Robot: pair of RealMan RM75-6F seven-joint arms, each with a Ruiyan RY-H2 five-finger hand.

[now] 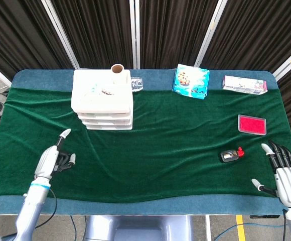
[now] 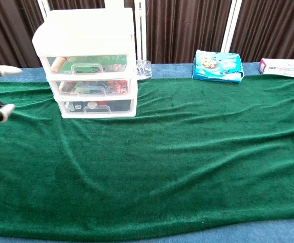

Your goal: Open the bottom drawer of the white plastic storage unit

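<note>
The white plastic storage unit [image 1: 104,98] stands at the back left of the green cloth, three drawers high. In the chest view the unit [image 2: 88,35] faces me and its bottom drawer [image 2: 96,107] sits flush in the frame, with small items inside. My left hand [image 1: 55,158] hovers over the cloth in front and to the left of the unit, well apart from it, turned edge-on and holding nothing. Two of its fingertips [image 2: 5,109] show apart at the chest view's left edge. My right hand [image 1: 286,173] hangs at the table's front right corner, fingers spread, empty.
A cardboard tube [image 1: 117,69] stands on top of the unit and a clear item [image 1: 137,83] beside it. A blue cookie pack [image 1: 190,82], a white and pink box [image 1: 244,84], a red case [image 1: 252,124] and a black device [image 1: 231,155] lie to the right.
</note>
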